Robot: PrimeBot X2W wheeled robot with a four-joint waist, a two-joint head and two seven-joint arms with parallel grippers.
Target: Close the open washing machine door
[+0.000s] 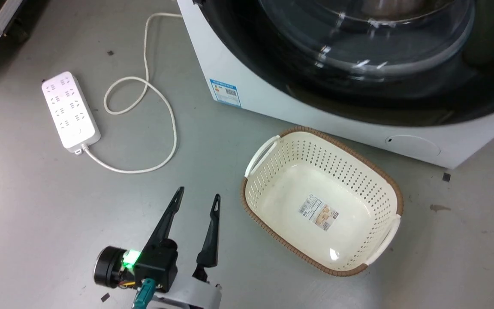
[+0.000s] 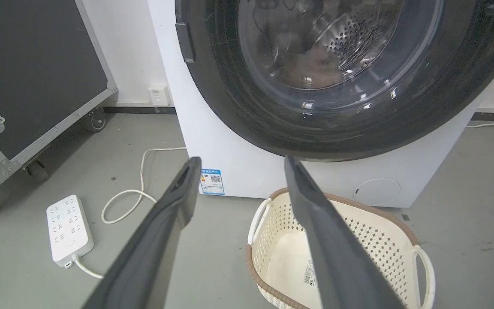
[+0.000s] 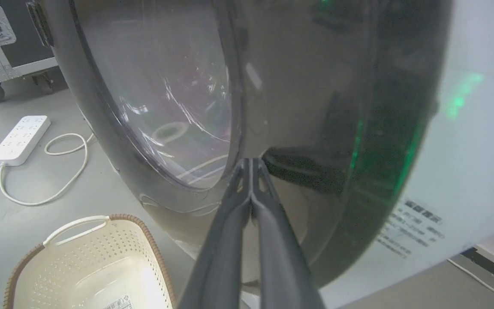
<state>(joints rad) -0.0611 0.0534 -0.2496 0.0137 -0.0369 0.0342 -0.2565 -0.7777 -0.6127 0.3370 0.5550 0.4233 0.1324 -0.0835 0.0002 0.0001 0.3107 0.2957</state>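
Nearest, low over floor, left gripper (image 1: 200, 193): fingers spread, nothing held, beside basket (image 1: 298, 128).
Right gripper (image 3: 251, 161): fingers pressed together, tips set against washing machine door (image 3: 315, 128) rim.
Door position: lying close against washing machine (image 1: 225, 60) front; latching cannot be told.
Handling: judged rigid, glossy, slippery; rim is best pushed, glass spared.

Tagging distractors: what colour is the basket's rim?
Brown trim around a cream perforated basket; it shows best in the head view.
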